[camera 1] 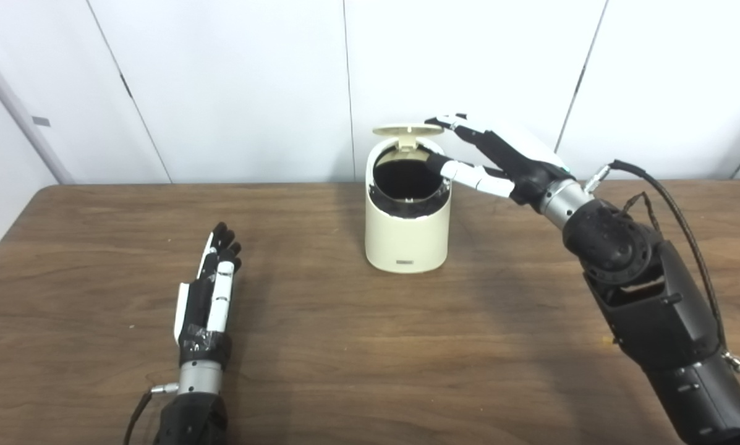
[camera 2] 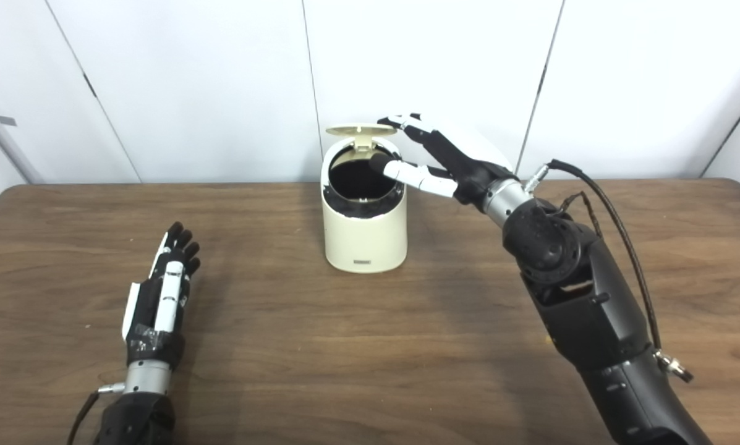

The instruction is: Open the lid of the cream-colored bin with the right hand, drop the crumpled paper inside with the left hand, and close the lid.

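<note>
Left eye view shows my right hand, fingers spread, touching the raised lid of the cream-colored bin mid-table. My left hand is held above the table, empty; no crumpled paper is visible, so I judge closing comes next.

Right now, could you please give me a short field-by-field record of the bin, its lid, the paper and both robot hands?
bin: cream-colored bin, upright on the wooden table, far centre
lid: lid raised, opening dark
paper: no crumpled paper in view
right robot hand: right robot hand at the bin's top, fingers by the lid edge, thumb at the rim
left robot hand: left robot hand above the table, open, holding nothing
</note>
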Tool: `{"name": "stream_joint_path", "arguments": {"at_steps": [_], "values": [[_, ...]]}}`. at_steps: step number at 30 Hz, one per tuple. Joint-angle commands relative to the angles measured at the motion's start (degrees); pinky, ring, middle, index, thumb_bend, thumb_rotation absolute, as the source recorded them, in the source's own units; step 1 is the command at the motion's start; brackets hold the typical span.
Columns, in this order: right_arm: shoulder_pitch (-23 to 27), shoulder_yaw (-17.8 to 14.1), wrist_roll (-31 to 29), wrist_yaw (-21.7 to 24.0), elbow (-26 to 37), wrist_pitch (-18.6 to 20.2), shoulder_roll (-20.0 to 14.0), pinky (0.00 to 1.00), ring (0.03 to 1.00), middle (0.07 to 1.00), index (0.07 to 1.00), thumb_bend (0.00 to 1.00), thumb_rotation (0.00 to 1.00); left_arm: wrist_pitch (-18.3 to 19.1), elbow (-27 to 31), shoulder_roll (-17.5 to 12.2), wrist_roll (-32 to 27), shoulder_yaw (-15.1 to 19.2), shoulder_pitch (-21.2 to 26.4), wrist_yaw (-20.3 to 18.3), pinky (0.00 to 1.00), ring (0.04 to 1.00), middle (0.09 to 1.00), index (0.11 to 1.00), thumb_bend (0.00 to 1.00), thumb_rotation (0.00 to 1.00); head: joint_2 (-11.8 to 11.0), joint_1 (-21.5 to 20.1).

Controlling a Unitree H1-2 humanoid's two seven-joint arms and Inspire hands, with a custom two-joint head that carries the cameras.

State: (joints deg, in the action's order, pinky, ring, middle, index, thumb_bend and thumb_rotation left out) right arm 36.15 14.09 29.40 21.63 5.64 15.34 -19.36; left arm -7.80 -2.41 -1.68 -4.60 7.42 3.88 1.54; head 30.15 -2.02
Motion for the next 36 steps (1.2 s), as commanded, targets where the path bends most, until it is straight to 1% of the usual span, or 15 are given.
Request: {"name": "stream_joint_path", "arguments": {"at_steps": [1,5,7,11,15,17,22,25,28,36], "values": [[3.0,0.0,0.5,0.1,1.6,-0.6,-1.0,0.96,1.000,0.950,0.891,0.59,1.00,-1.2,-4.2,1.2,0.6,-0.9,-1.3,0.3,0.97,0.957,0.969,0.989,0.38,0.80,0.1,0.0],[3.1,0.5,1.2,0.5,1.6,-0.9,-1.1,0.94,1.000,0.946,0.891,0.59,1.00,-1.0,-4.4,1.2,0.3,-1.1,-1.2,0.1,0.98,0.967,0.969,0.990,0.39,0.80,0.1,0.1],[3.2,0.9,1.5,0.9,1.6,-1.0,-1.2,0.93,1.000,0.947,0.895,0.59,1.00,-1.2,-4.4,1.2,-0.6,-1.1,-1.1,-0.4,1.00,0.980,0.978,0.998,0.39,0.79,0.1,0.1],[2.9,1.6,2.2,0.9,1.5,-2.0,-1.7,0.92,1.000,0.943,0.894,0.61,1.00,-1.4,-4.6,1.2,-0.8,-1.1,-1.1,-0.6,0.98,0.972,0.978,0.997,0.39,0.77,0.1,0.2],[2.7,3.2,4.1,1.3,1.3,-2.6,-2.6,0.92,1.000,0.947,0.900,0.62,1.00,-0.9,-4.7,0.9,0.0,-1.2,-1.1,-0.2,0.99,0.979,0.973,0.992,0.43,0.77,0.3,0.2],[2.6,3.8,4.8,1.6,1.2,-3.0,-3.0,0.92,1.000,0.957,0.907,0.63,1.00,-0.9,-4.6,1.0,-0.1,-1.1,-1.0,-0.2,0.98,0.974,0.972,0.991,0.43,0.76,0.4,0.3],[1.8,4.0,5.3,1.8,0.9,-3.7,-3.1,0.92,1.000,0.964,0.902,0.63,1.00,-0.4,-4.2,1.2,-0.1,-1.2,-1.1,0.0,0.97,0.965,0.970,0.987,0.41,0.73,0.5,0.4],[1.4,4.4,5.7,2.5,1.3,-3.7,-3.4,0.94,1.000,0.975,0.902,0.62,1.00,0.2,-3.9,1.4,-0.2,-1.1,-1.1,0.2,0.97,0.963,0.973,0.991,0.40,0.73,0.5,0.4],[0.9,4.8,6.4,2.8,1.5,-3.9,-3.7,0.95,1.000,0.979,0.898,0.60,1.00,0.4,-3.8,1.4,0.1,-1.2,-1.1,0.4,0.99,0.966,0.976,0.994,0.40,0.74,0.6,0.5],[-0.4,7.2,9.1,4.4,3.0,-4.9,-5.0,1.00,1.000,0.995,0.915,0.60,1.00,0.3,-4.5,1.2,1.2,-1.5,-1.0,0.8,0.98,0.964,0.974,0.988,0.43,0.76,0.6,1.0]]}}
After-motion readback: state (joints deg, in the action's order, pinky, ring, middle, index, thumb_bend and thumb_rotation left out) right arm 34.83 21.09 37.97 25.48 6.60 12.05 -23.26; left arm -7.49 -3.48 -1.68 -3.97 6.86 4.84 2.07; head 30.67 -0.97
